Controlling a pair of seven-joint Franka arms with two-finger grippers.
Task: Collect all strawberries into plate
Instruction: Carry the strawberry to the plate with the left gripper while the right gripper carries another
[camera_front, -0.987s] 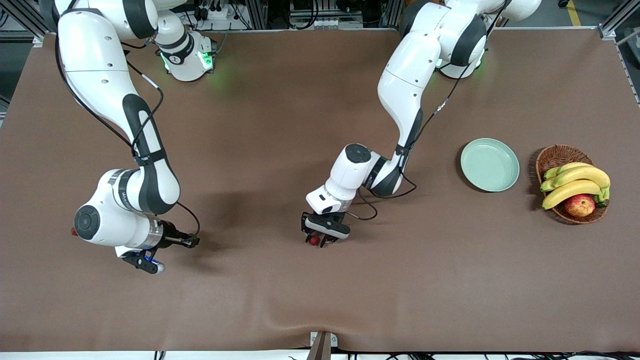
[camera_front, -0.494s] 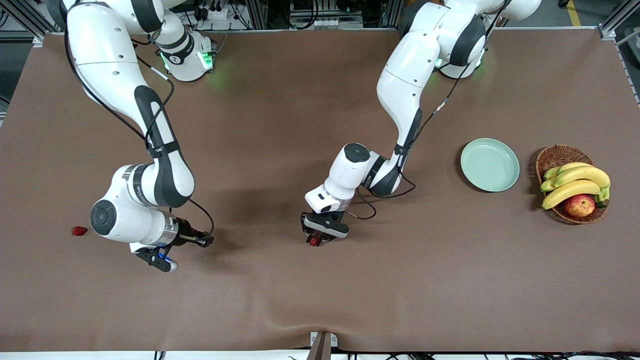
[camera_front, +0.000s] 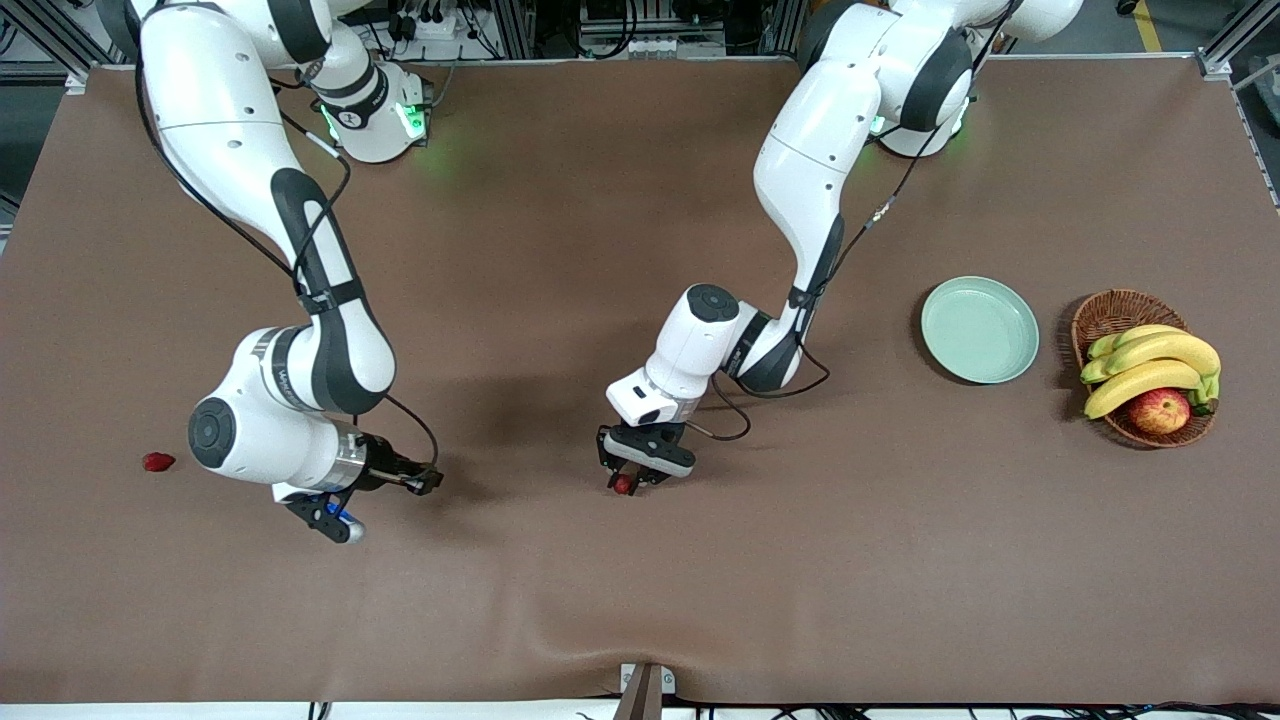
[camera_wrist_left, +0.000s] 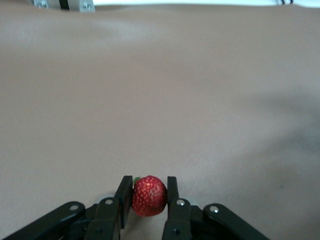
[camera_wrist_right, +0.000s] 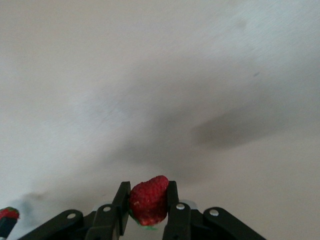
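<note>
My left gripper (camera_front: 625, 483) is low over the middle of the table, shut on a red strawberry (camera_wrist_left: 149, 195) with a green leaf at its top. My right gripper (camera_front: 432, 482) hangs over the table toward the right arm's end. It is shut on a second strawberry (camera_wrist_right: 148, 200), which does not show in the front view. A third strawberry (camera_front: 156, 461) lies on the cloth near the right arm's end. The mint-green plate (camera_front: 980, 330) sits empty toward the left arm's end, beside the basket.
A brown wicker basket (camera_front: 1108, 310) with bananas (camera_front: 1150, 365) and a red-yellow apple (camera_front: 1160, 410) stands next to the plate. Brown cloth covers the whole table. A small bracket (camera_front: 645, 685) sits at the table's front edge.
My left gripper's jaws closed onto the strawberry in the middle. The right arm carried its berry toward the middle, uncovering the strawberry on the cloth.
</note>
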